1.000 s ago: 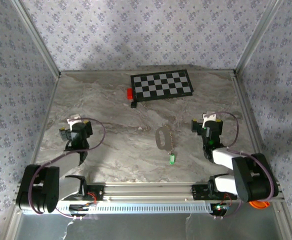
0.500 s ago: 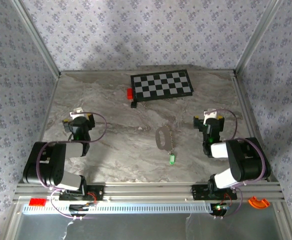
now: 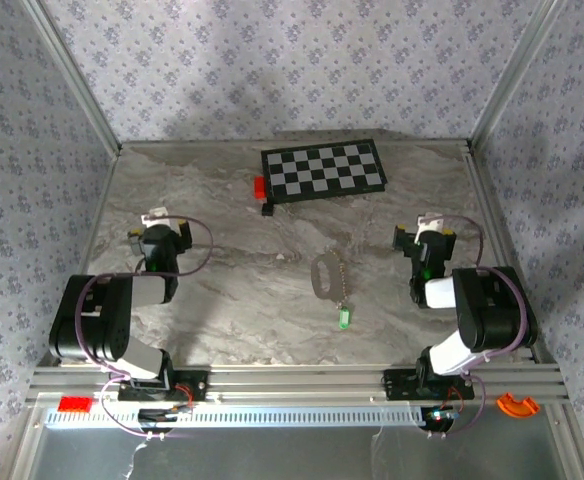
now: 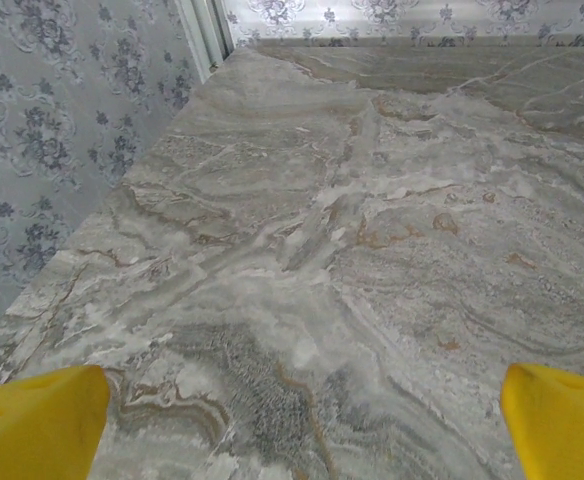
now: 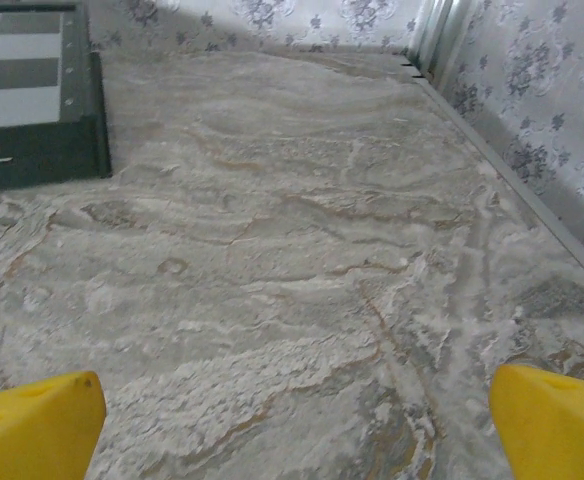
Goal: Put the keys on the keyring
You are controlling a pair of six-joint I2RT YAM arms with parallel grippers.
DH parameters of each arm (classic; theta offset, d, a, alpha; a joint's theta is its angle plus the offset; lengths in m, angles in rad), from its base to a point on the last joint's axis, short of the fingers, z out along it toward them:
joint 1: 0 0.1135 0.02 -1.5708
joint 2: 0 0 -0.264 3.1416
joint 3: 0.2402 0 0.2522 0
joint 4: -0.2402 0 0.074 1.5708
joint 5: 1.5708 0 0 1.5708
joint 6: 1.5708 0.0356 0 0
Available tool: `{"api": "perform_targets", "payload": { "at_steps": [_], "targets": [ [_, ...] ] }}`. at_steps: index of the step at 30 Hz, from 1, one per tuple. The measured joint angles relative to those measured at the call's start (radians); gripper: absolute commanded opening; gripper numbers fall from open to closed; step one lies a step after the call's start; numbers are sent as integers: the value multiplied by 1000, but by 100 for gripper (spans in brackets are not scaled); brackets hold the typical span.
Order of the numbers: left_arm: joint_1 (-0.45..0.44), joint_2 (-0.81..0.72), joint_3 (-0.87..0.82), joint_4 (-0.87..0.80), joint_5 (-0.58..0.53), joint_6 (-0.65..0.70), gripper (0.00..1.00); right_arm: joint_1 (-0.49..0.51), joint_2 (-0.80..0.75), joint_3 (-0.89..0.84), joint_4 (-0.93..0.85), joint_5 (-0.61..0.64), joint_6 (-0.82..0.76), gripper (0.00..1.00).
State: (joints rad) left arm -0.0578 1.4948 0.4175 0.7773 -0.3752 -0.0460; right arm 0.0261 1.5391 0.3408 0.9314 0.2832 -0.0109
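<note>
Grey-veined marble tabletop (image 3: pixel 232 210), pale floral-patterned walls (image 3: pixel 272 70) on three sides, aluminium corner posts (image 3: pixel 72 75); soft light, faint shadows on back wall

Ahead, marble tabletop (image 4: pixel 352 250); patterned wall (image 4: pixel 62 130) along left edge; yellow pads (image 4: pixel 32 425) spread wide at both bottom corners.

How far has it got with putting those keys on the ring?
Done: hard to say; the keys and keyring lie together on the table, too small to tell whether they are threaded. In hand: nothing; left arm and right arm sit apart from them, jaws open and empty. Still to do: possibly the whole threading.
</note>
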Motion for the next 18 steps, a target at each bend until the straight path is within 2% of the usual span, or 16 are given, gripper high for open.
{"api": "perform_targets", "payload": {
  "at_steps": [7, 18],
  "targets": [
    [39, 47, -24, 58, 69, -8, 100, -5, 0, 0, -17, -7, 8, 100],
    [38, 46, -27, 63, 92, -11, 100, -5, 0, 0, -19, -10, 14, 100]
  ]
}}
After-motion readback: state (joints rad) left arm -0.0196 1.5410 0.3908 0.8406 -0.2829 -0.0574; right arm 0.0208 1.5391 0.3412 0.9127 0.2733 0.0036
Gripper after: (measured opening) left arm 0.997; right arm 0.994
